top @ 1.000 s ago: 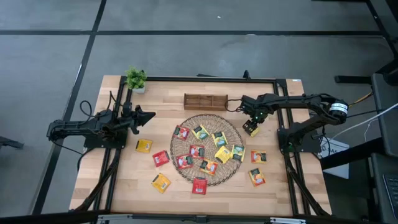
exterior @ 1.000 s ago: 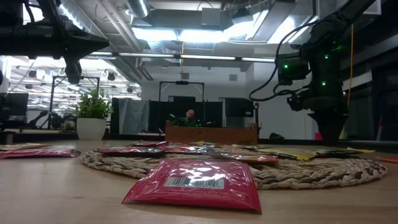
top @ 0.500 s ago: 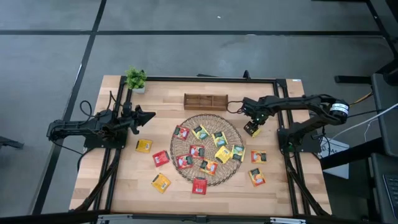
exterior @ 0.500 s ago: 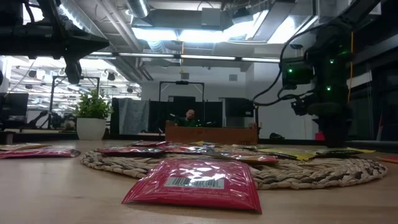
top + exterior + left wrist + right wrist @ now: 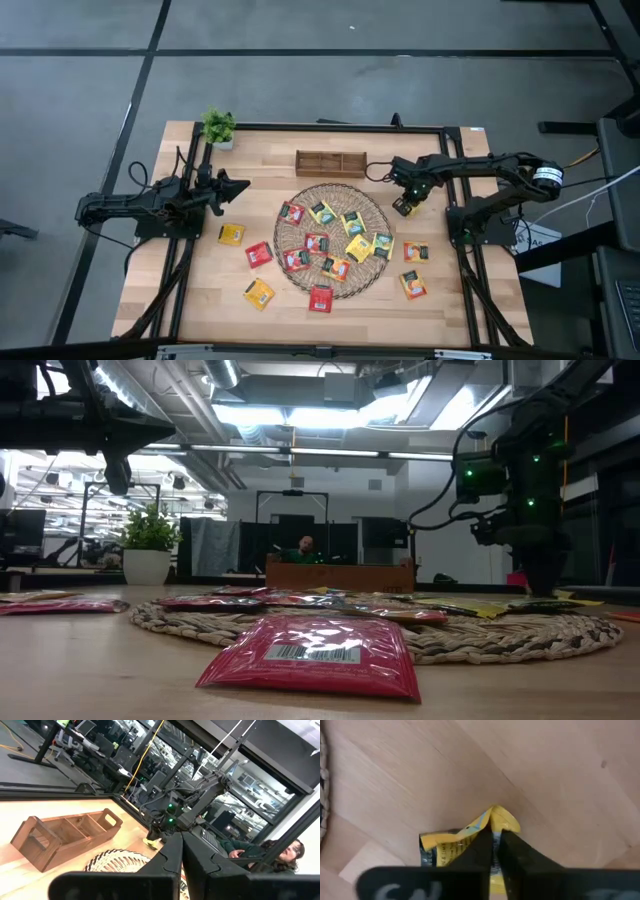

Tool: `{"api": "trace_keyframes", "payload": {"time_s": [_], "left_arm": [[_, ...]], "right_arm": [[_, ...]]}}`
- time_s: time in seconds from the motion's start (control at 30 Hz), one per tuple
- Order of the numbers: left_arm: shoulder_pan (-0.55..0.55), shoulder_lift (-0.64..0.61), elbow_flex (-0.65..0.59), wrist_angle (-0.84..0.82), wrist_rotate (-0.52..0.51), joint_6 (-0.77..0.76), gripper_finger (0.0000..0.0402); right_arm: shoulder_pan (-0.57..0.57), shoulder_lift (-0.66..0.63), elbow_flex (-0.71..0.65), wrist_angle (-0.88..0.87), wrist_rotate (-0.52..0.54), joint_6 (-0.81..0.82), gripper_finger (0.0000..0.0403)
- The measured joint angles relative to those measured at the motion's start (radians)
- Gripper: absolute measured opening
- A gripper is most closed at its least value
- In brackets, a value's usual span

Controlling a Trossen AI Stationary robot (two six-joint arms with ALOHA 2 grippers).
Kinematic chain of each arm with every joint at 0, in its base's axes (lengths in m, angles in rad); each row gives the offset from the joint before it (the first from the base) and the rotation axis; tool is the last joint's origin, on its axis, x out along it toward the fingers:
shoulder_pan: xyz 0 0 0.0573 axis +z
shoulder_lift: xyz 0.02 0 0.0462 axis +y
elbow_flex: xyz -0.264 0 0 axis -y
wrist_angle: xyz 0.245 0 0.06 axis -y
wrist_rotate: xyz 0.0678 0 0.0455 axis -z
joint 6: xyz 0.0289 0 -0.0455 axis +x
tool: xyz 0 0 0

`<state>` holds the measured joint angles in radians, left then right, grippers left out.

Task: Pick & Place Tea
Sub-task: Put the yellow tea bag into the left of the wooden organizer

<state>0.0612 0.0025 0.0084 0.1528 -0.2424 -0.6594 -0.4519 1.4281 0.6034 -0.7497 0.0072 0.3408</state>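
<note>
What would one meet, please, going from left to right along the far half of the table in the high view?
Potted plant → left end effector → wooden tray → right end effector shut on a yellow tea sachet.

A light wooden table (image 5: 190, 290) with a dark frame along its edges stands on a grey floor (image 5: 300, 90) crossed by dark lines. A round wicker mat (image 5: 333, 240) lies at the table's middle. Beyond it, near the far edge, sits a brown wooden tray (image 5: 331, 163) divided into compartments. A small green potted plant (image 5: 218, 127) in a white pot stands at the far left corner. In the low view a person (image 5: 305, 546) sits behind the tray, in a room lit by ceiling lights.
</note>
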Motion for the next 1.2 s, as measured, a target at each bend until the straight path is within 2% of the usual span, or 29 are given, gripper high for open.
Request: {"api": "trace_keyframes", "payload": {"time_s": [0.13, 0.27, 0.47, 0.73, 0.93, 1.2], "left_arm": [[0.0, 0.0, 0.0, 0.005, 0.0, 0.0, 0.0006], [0.0, 0.0, 0.0, 0.068, -0.003, 0.0, 0.0006], [0.0, 0.0, 0.0, 0.2, -0.039, 0.012, 0.0006], [0.0, 0.02, 0.02, 0.217, -0.055, 0.039, 0.0006], [0.0, 0.127, 0.124, 0.219, -0.051, 0.158, 0.0006], [0.0, 0.35, 0.283, 0.216, -0.045, 0.337, 0.0006]], "right_arm": [[-0.005, 0.004, 0.019, -0.006, -0.007, 0.021, 0.0025], [-0.005, 0.009, 0.079, -0.007, -0.063, 0.021, 0.0011], [-0.005, 0.007, 0.226, -0.004, -0.117, 0.021, 0.0015], [-0.005, 0.005, 0.452, -0.002, -0.143, 0.017, 0.0012], [-0.005, 0.005, 0.546, -0.001, -0.143, 0.016, 0.0012], [-0.003, 0.005, 0.561, -0.001, -0.169, 0.049, 0.0012]]}}
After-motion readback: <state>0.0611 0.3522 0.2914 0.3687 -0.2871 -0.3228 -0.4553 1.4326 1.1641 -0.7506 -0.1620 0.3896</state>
